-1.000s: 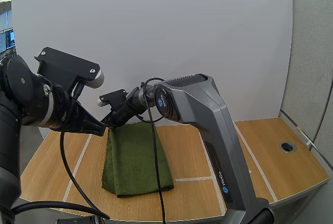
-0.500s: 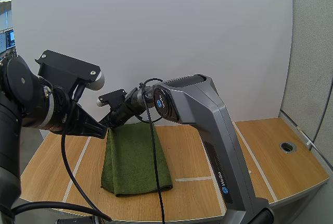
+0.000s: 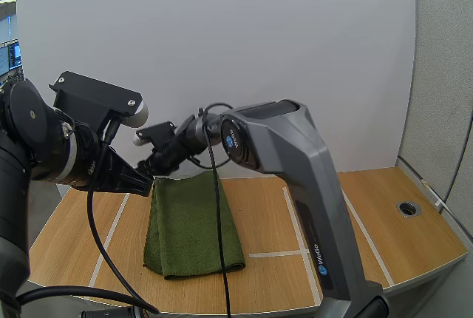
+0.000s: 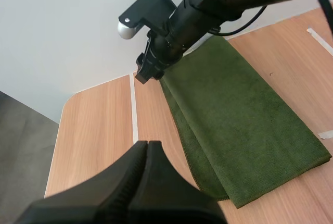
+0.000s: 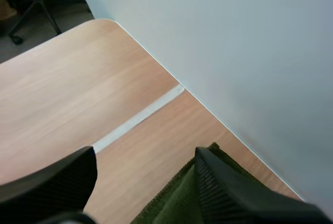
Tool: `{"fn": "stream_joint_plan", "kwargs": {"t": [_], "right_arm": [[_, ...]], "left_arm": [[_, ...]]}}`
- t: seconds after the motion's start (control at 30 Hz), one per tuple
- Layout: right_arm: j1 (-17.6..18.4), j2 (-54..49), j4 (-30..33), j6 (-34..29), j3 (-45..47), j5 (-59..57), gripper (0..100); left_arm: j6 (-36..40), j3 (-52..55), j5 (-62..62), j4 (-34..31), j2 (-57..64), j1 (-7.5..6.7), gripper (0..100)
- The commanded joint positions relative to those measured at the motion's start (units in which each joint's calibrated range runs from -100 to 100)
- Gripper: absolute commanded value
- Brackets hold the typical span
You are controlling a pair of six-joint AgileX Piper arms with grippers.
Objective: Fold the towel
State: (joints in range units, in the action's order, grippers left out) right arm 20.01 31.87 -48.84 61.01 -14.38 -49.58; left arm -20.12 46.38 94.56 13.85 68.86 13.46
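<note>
Only my right gripper is hanging at the far left corner of the green towel (image 3: pixel 194 223). The towel is lying flat on the wooden table (image 3: pixel 70 240), folded into a long strip that is running from the back of the table toward the front. My left gripper (image 4: pixel 147 144) is pressing its fingers together as one dark wedge, gripping nothing, and it is pointing over the bare wood just beside the towel's left edge. My right gripper (image 5: pixel 145 153) is standing with its fingers (image 5: pixel 223 193) clearly apart, and nothing is pinched between them. Bare table and a white tape line (image 5: pixel 138 120) are showing through the gap. One of its fingers is hovering over the towel's corner, but I cannot tell if it is touching the cloth.
</note>
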Motion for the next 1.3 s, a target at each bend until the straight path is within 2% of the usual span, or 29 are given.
{"fn": "stream_joint_plan", "kwargs": {"t": [0.0, 0.07, 0.2, 0.27, 0.33, 0.43, 0.67, 0.8, 0.97, 1.13, 1.27], "right_arm": [[-0.40, -4.02, 5.23, -3.70, -0.24, -9.48, 88], [-0.40, -5.69, 8.39, -5.85, -0.24, -14.80, 84], [-0.64, -9.57, 11.25, -7.40, 3.26, -22.41, 59], [-0.88, -12.61, 11.72, -7.01, 7.80, -23.70, 41], [-1.29, -15.57, 13.08, -6.45, 12.45, -23.46, 28], [-1.90, -20.75, 14.07, -3.94, 20.74, -23.22, 0], [-4.28, -28.98, 14.07, -0.28, 37.88, -18.22, 0], [-6.07, -29.26, 14.07, 1.27, 45.03, -12.72, 0], [-7.74, -29.26, 11.60, 7.35, 52.09, -5.04, 0], [-7.90, -29.13, 6.67, 11.14, 54.37, -0.88, 0], [-7.90, -28.05, -1.78, 16.49, 54.37, 2.02, 0]], "left_arm": [[0.48, -0.42, 0.67, 0.58, 0.33, -0.11, 0], [0.48, -0.42, 0.67, 0.35, 0.33, -0.11, 0], [0.48, -0.42, 0.67, -0.28, 0.33, -0.11, 0], [0.48, -0.42, 0.67, -0.51, 0.33, -0.11, 0], [0.48, -0.42, 0.67, -0.51, 0.33, -0.11, 0], [0.48, -0.42, 0.67, -0.51, 0.33, -0.11, 0], [0.48, -0.42, 0.67, -0.51, 0.33, -0.11, 0], [0.48, -0.42, 0.67, -0.38, 0.33, -0.11, 0], [0.48, -0.42, 0.67, -0.38, 0.33, -0.11, 0], [0.48, -0.42, 0.67, 1.39, 0.33, -0.11, 0], [0.48, -0.42, 0.67, 1.95, 0.33, -0.11, 0]]}}
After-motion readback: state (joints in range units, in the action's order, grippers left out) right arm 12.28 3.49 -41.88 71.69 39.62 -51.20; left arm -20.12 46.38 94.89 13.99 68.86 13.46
